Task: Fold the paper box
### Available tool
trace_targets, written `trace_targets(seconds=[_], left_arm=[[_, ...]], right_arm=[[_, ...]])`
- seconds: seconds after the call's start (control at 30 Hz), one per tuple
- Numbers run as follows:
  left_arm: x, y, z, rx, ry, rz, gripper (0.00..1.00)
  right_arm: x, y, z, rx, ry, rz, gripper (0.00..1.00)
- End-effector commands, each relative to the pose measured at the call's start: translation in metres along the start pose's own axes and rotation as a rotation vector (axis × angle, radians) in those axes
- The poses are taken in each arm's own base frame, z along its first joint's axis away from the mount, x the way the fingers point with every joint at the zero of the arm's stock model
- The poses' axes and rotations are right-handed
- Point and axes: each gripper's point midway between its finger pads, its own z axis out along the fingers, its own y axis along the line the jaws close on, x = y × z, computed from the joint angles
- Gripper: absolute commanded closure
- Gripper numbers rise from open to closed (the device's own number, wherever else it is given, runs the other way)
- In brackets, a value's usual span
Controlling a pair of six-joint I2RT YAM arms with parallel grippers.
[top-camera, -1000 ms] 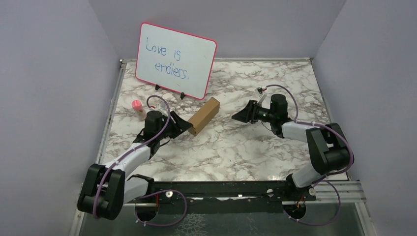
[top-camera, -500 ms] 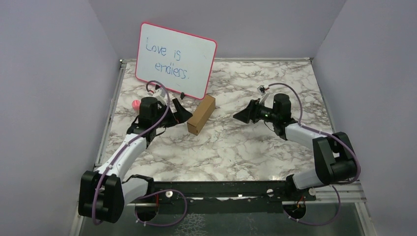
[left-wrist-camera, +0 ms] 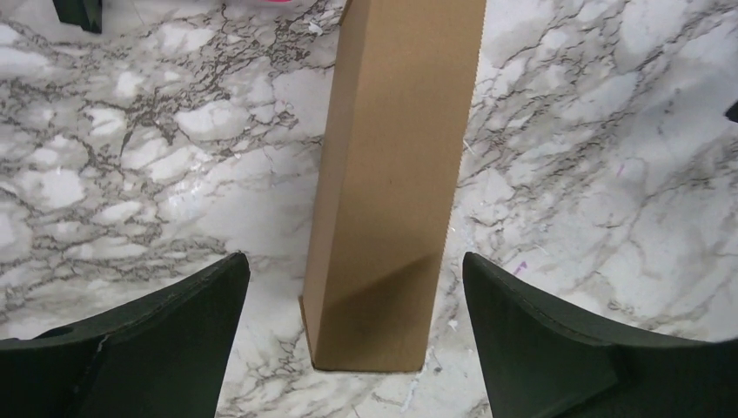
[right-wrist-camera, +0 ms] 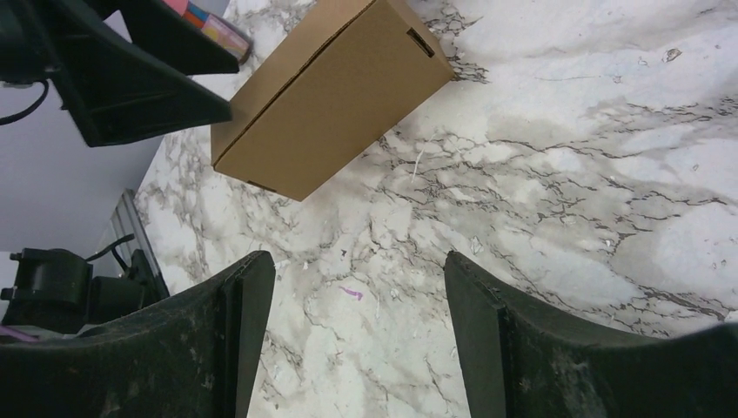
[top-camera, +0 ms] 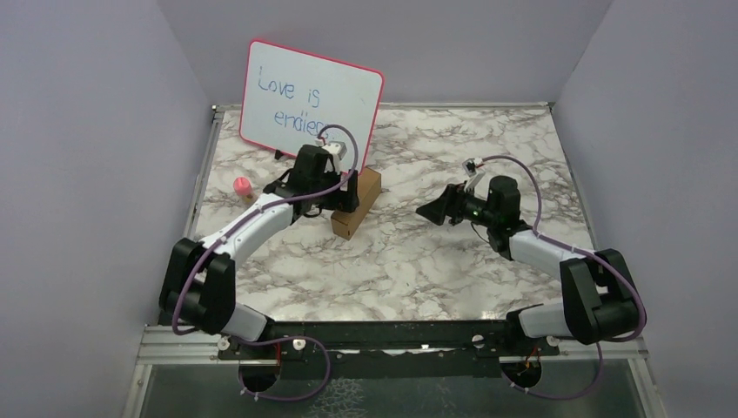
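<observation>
Over mid-table (top-camera: 435, 261), your right gripper (right-wrist-camera: 357, 261) hangs with jaws spread and empty, and the box (right-wrist-camera: 322, 96) lies apart ahead of it. Your left gripper (left-wrist-camera: 352, 261) straddles the box's near end, jaws wide, neither touching cardboard. The box is closed up, flat on white grey-veined marble, just before the whiteboard (top-camera: 309, 104). Lavender walls all round.
</observation>
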Motion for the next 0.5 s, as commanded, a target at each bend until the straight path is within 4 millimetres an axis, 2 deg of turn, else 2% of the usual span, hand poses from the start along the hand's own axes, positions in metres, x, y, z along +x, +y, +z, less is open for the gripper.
trace_targets(seconds=[0.0, 0.13, 0.27, 0.47], left_arm=[[0.0, 0.007, 0.022, -0.056, 0.094, 0.14, 0.1], [0.001, 0.01, 0.038, -0.068, 0.163, 0.179, 0.14], [0.003, 0.001, 0.047, -0.027, 0.195, 0.197, 0.21], [0.005, -0.002, 0.05, -0.027, 0.22, 0.223, 0.44]], right_arm=[[-0.015, 0.0, -0.004, 0.021, -0.069, -0.046, 0.23], [-0.015, -0.001, -0.006, 0.034, -0.071, -0.048, 0.23], [-0.015, 0.001, -0.006, 0.029, -0.071, -0.052, 0.23], [-0.017, 0.003, -0.008, 0.028, -0.074, -0.061, 0.23]])
